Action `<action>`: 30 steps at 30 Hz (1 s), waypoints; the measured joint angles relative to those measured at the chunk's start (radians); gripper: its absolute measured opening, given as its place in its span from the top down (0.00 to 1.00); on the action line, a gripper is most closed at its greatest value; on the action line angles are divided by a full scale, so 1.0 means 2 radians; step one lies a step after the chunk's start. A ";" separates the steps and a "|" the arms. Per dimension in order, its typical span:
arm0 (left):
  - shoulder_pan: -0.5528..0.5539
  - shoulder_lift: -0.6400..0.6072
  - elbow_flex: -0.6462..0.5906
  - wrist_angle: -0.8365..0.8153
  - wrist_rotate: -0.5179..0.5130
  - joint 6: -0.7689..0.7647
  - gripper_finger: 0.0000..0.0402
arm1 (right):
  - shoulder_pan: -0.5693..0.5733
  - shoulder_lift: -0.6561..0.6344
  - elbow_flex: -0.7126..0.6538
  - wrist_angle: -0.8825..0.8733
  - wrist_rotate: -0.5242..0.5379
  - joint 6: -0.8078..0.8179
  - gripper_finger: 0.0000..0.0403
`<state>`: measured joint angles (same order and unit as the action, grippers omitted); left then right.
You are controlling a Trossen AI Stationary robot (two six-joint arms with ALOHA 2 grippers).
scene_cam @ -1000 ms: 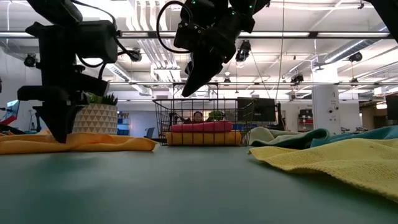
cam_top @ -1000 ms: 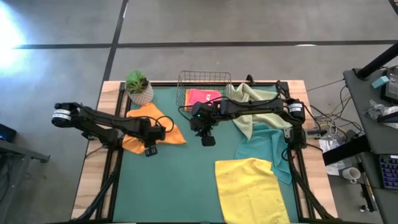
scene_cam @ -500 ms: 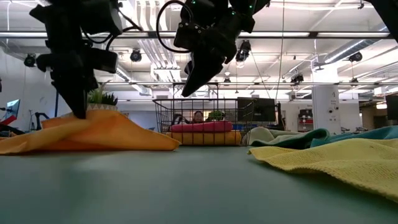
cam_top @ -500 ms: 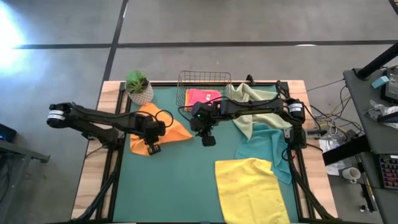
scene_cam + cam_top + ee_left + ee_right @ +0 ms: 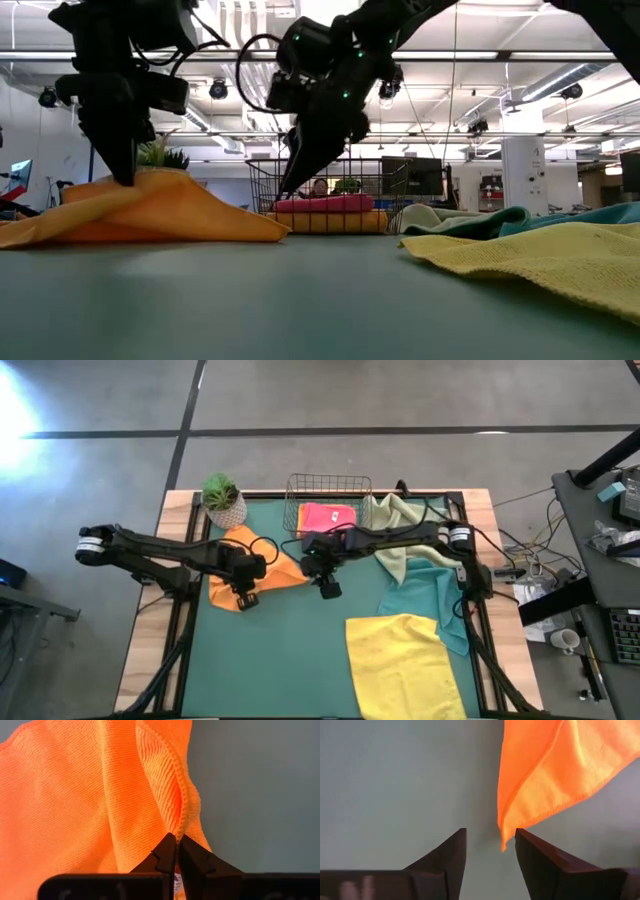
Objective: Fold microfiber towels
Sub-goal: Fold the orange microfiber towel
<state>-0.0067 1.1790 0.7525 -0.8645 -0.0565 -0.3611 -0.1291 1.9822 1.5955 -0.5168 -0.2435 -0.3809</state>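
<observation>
2 end effectors: left (image 5: 176, 851) pinches orange towel (image 5: 90, 795).

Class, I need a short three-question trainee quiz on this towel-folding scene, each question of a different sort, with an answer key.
1. True or false: the left gripper is shut on the orange towel.
2. Multiple choice: the right gripper is (A) shut on the yellow towel, (B) open, with a corner of the orange towel showing between its fingers, (C) inside the wire basket.
3. Short answer: what colour is the towel on top in the wire basket?

Key: 1 true. 2 B. 3 pink; the pink towel lies there, while the yellow towel is spread on the green mat.
</observation>
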 joint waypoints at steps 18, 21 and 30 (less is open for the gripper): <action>0.000 0.000 0.001 0.000 0.000 0.001 1.00 | -0.001 0.053 -0.001 0.077 0.000 0.029 0.59; 0.000 0.000 0.001 0.000 0.000 0.001 1.00 | -0.001 0.063 -0.002 0.078 0.000 0.040 0.59; 0.000 0.000 0.001 0.000 0.000 0.001 1.00 | -0.001 0.062 0.001 0.079 0.000 0.052 0.77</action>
<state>-0.0067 1.1793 0.7540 -0.8646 -0.0559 -0.3592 -0.1314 2.1065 1.5970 -0.3596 -0.2428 -0.2773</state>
